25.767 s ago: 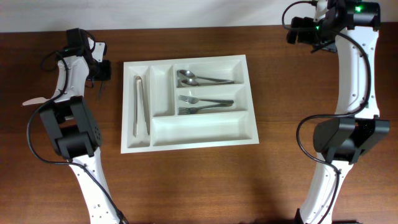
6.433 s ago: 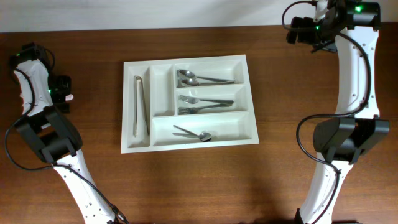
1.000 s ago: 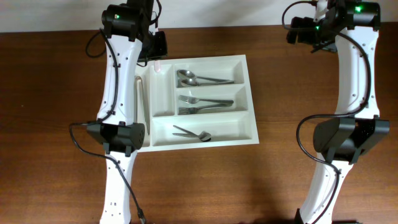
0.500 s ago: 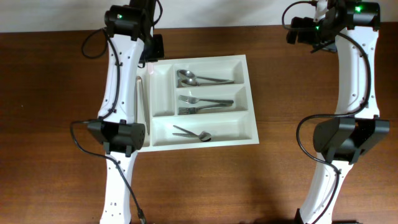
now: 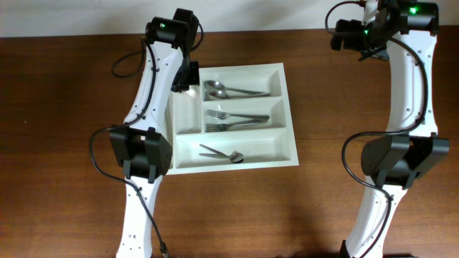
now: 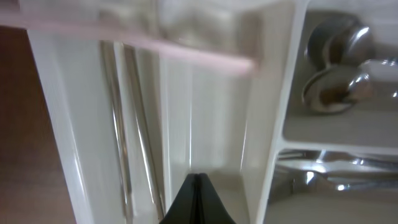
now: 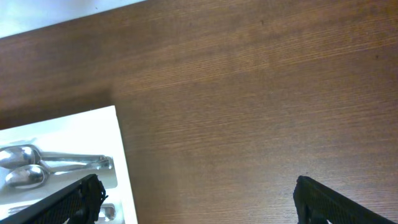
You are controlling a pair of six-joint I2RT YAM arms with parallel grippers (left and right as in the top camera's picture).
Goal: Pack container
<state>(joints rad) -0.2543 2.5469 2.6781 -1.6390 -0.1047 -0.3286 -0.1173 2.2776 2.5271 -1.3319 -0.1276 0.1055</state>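
The white container (image 5: 269, 147) lies mid-table with spoons (image 5: 215, 89), forks (image 5: 233, 119) and one more utensil (image 5: 222, 153) in its wide compartments. My left gripper (image 5: 188, 76) hangs over the back end of the second narrow compartment. In the left wrist view its fingers (image 6: 198, 186) are shut tip to tip with nothing between them. A blurred pale pink utensil (image 6: 155, 46) stretches across the far end of both narrow compartments. Metal tongs (image 6: 121, 124) lie in the left one. My right gripper (image 7: 202, 205) is open over bare wood by the container's back right corner (image 7: 62, 134).
My left arm (image 5: 154, 86) crosses the container's left side and hides the tongs from above. My right arm (image 5: 409, 79) stands along the table's right edge. Dark wood surrounds the container on all sides.
My left gripper has shifted right from the container's back left corner to over the second narrow compartment, and its jaws have closed fully. The pink utensil is no longer between them. The right arm is still.
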